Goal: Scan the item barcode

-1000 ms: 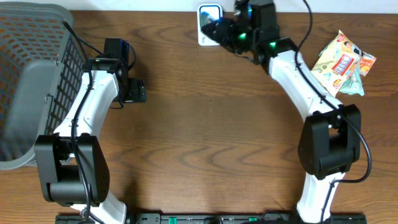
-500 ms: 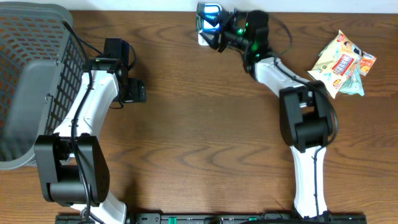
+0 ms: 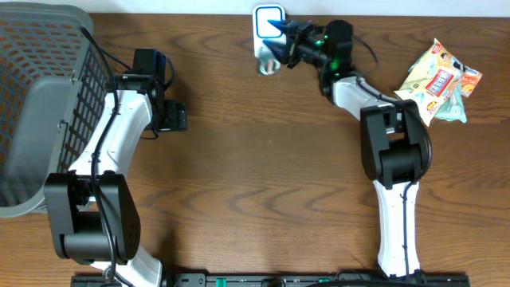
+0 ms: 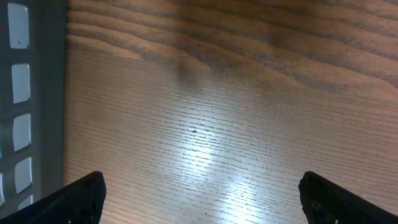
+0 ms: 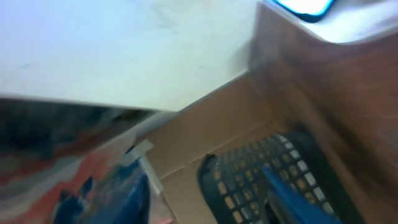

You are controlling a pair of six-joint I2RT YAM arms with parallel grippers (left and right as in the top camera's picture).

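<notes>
Snack packets (image 3: 437,78), a small heap of crinkled foil in yellow, red and pale green, lie near the edge of the brown wooden table (image 3: 255,159) at about 2 o'clock in the overhead view. They are well apart from both claws. At 12 o'clock, against the table's far edge, stands a small white scanner with a blue-rimmed face (image 3: 269,21).

The right gripper (image 3: 280,46) reaches to that spot and sits just beside the scanner, at its 4 o'clock. A small grey blur (image 3: 267,67) lies just beneath the scanner at the claw's tip; what it is cannot be told. The right wrist view is smeared. It shows two blue fingers (image 5: 292,190), a dark mesh shape and a red-and-blue patch at 8 o'clock. This claw is part open; neither view shows whether it is gripping anything.

The left gripper (image 3: 171,117) hovers over bare wood at 9 o'clock, beside the grey plastic mesh basket (image 3: 40,48) that fills the table's 10 o'clock corner. In its wrist view the two black fingertips (image 4: 81,199) stand far apart with nothing but wood grain between them, so this claw is spread wide and empty.
</notes>
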